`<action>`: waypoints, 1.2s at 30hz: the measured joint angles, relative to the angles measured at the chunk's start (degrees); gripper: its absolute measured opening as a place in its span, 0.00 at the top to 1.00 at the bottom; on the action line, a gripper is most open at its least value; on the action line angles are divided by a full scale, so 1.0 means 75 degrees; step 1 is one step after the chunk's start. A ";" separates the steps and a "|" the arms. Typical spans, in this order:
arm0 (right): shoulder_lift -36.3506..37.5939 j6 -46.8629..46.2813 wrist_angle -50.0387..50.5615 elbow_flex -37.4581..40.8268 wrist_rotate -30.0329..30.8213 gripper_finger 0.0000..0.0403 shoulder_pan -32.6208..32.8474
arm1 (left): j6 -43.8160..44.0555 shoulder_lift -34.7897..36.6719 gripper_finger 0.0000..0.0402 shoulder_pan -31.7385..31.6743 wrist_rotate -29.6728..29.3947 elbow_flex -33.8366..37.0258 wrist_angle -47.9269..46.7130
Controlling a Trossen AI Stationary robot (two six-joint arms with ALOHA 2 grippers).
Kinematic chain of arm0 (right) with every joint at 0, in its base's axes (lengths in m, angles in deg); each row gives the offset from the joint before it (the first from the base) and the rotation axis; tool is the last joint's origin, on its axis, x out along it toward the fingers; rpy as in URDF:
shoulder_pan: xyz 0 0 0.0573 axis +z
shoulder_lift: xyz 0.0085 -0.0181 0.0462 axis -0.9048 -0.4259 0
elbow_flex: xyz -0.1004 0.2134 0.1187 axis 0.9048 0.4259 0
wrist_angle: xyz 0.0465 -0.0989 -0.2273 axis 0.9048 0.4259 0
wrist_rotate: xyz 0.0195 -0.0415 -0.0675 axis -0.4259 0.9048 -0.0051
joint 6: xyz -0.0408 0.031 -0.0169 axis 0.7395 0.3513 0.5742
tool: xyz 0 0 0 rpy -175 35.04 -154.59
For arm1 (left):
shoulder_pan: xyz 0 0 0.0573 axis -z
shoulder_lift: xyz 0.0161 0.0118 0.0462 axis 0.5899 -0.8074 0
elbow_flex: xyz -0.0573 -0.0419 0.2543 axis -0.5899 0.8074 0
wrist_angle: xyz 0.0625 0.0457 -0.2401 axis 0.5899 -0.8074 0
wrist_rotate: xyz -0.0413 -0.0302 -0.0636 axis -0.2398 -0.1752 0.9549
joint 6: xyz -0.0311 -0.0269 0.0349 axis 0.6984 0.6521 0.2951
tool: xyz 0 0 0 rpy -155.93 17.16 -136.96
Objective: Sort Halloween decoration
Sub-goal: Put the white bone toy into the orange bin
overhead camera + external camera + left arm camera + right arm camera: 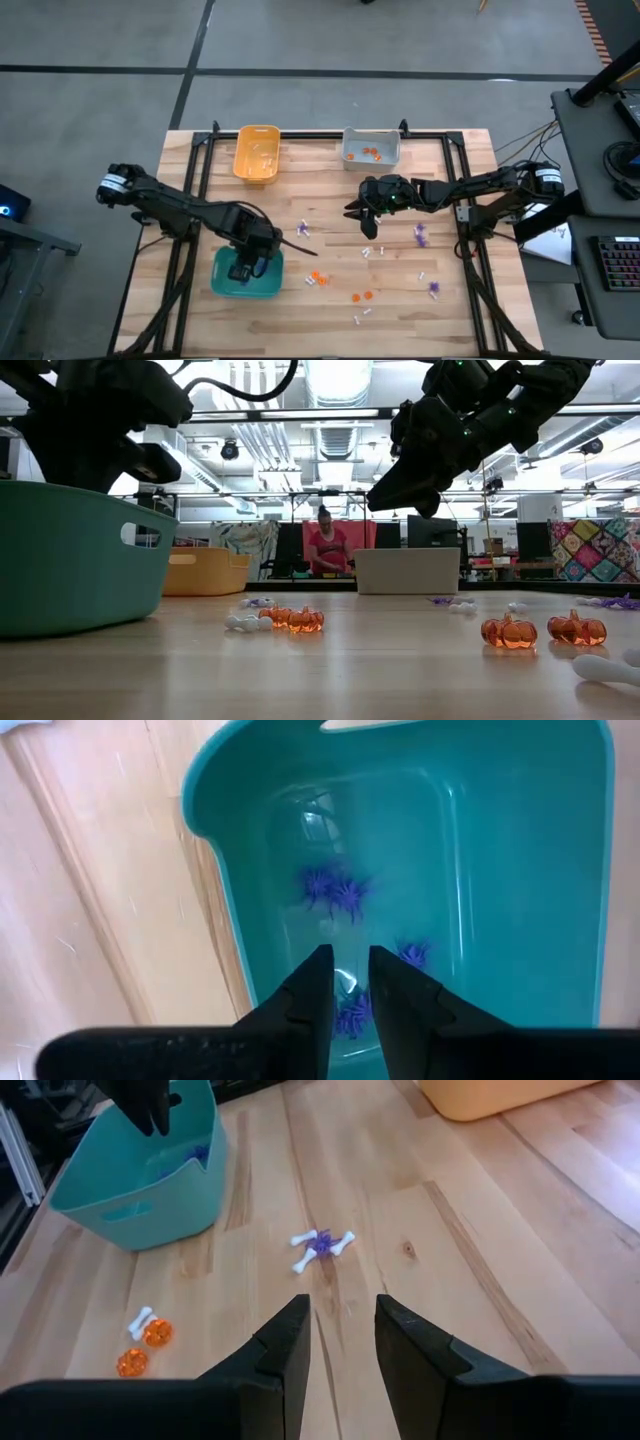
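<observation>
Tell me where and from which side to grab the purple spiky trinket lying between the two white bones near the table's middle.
Grip the purple spiky trinket by its central body, coming straight down from above. It lies flat on the table, with white bones touching on both sides, so a side approach would hit them. The right gripper hovers open nearby and seems best placed.

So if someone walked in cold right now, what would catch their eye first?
Probably the left gripper hanging over the teal bin, jaws slightly apart, with purple spiky trinkets lying inside. Next, the right gripper, open and empty, above mid-table facing a purple trinket tangled with white bones.
</observation>
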 joint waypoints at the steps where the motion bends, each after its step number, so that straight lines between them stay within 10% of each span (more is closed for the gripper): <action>1: 0.0001 -0.0020 0.0000 0.0000 0.0000 0.75 0.0000 | -0.0033 0.0000 0.88 -0.0002 -0.0002 -0.0018 -0.0014; 13: 0.0000 -0.1596 0.0687 -0.0881 -0.0009 0.75 -0.0001 | -0.1792 0.0191 0.90 -0.0126 -0.1892 -0.0380 0.0759; 36: -0.0145 -0.3502 0.6904 -0.2637 0.0045 0.75 0.0207 | -0.3388 0.1196 0.90 -0.1767 -0.1289 -0.0348 0.3354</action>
